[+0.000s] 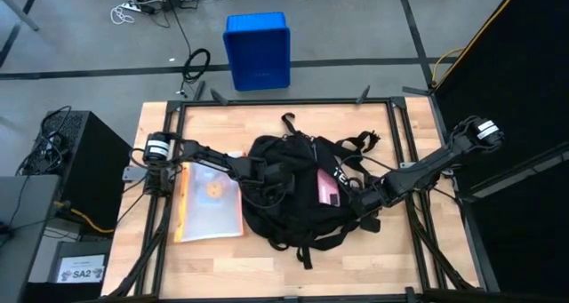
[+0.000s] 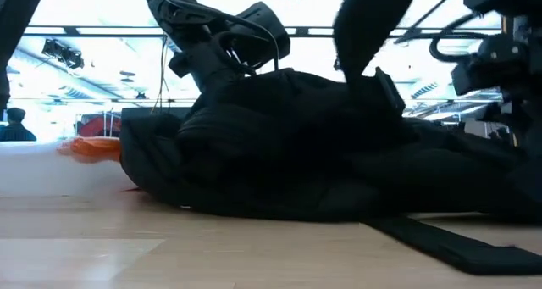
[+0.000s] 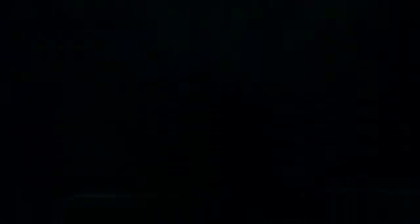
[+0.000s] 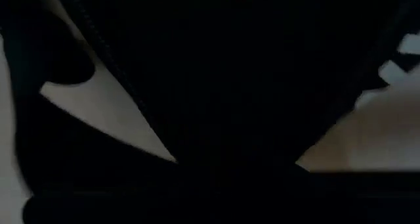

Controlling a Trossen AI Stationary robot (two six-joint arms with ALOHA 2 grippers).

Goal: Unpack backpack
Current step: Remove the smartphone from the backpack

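Now the large black soft fabric backpack (image 1: 289,192) lies flat in the middle of the wooden table (image 1: 391,259), with its straps spread out toward the near edge and the far edge. White lettering shows on its right side, partly covered. A pink flat object (image 1: 326,187) shows at the opening on the right part of the backpack.

Just beside the backpack on its left lies a clear plastic folder with an orange edge and yellow content (image 1: 211,203), flat on the table.

From the left side the left gripper (image 1: 271,180) reaches over the folder and is pushed into the backpack; its wrist view is fully dark, so perhaps it is deep inside the fabric, and I cannot tell how its fingers stand. From the right side the right gripper (image 1: 360,199) sits at the right edge of the backpack, touching the black fabric near the pink object. Its wrist view shows only dark fabric, a zipper line and some table, and its fingers are nearly shut.

Beyond the table, on the floor, stands a blue plastic crate (image 1: 257,50).
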